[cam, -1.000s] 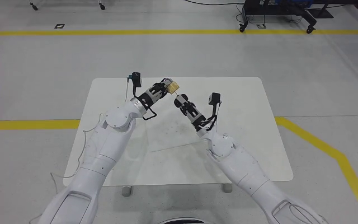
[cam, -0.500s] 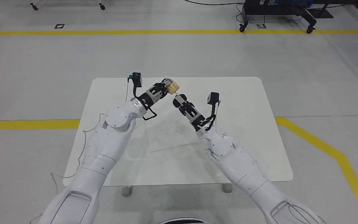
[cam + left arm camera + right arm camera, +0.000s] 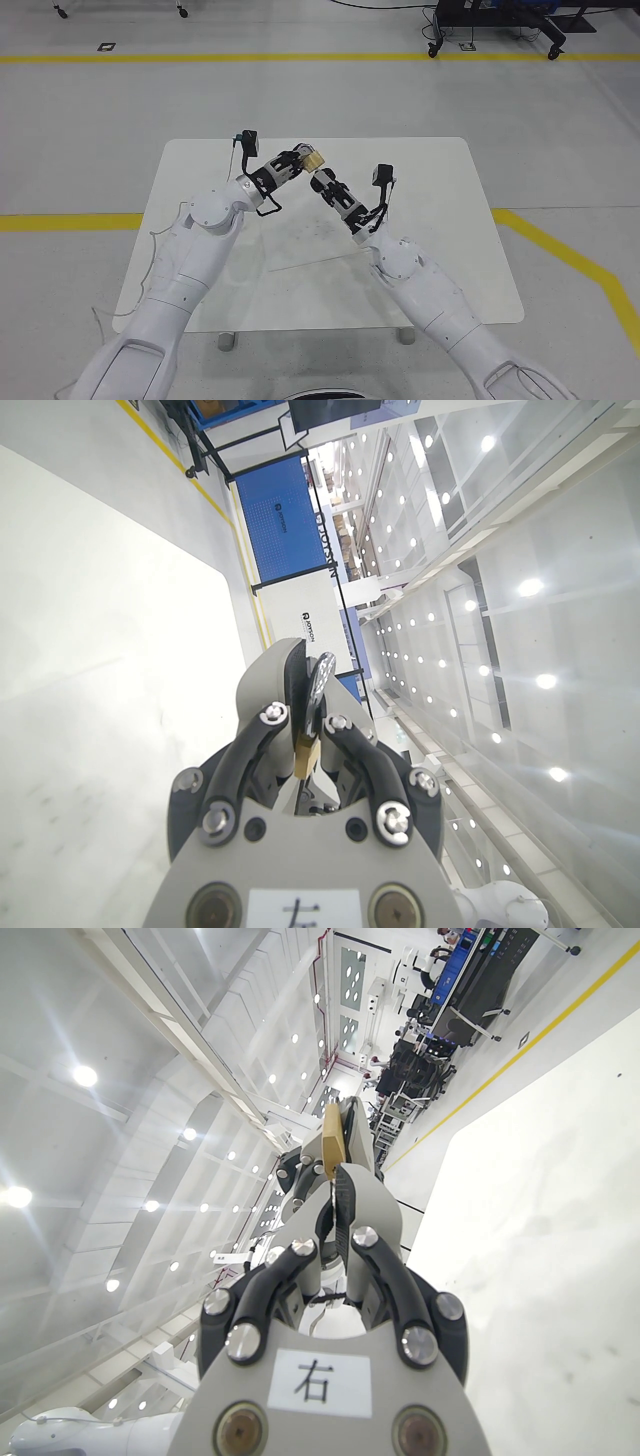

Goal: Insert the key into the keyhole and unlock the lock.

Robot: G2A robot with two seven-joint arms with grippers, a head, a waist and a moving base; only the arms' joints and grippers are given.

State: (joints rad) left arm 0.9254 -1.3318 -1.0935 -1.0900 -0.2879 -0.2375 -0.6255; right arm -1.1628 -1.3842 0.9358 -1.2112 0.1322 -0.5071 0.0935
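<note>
1. The lock (image 3: pixel 313 159) is a small brass block held in the air, with the counter (image 3: pixel 450 250) below it.
2. The left hand (image 3: pixel 298 162) is clenched around the lock, and the brass body juts out past the hand's end.
3. The right hand (image 3: pixel 322 179) sits just beside the lock. It is clenched on the key (image 3: pixel 331 1198), a thin silver blade pinched flat in its grip.
4. The key's tip meets the face of the lock that is turned toward the right hand. I cannot tell whether it has entered the keyhole.
5. The lock looks stiff and dense for its size. Its smooth sides could slip, so a firm hold across the flat faces suits it best and keeps the keyhole face free.
6. The key is probably light and rigid, but thin enough to swivel in a grip. It is best held flat across its head, in line with the keyhole, so that turning it twists the blade and not the grip.
7. Count: one lock, one key, two hands and one counter.
</note>
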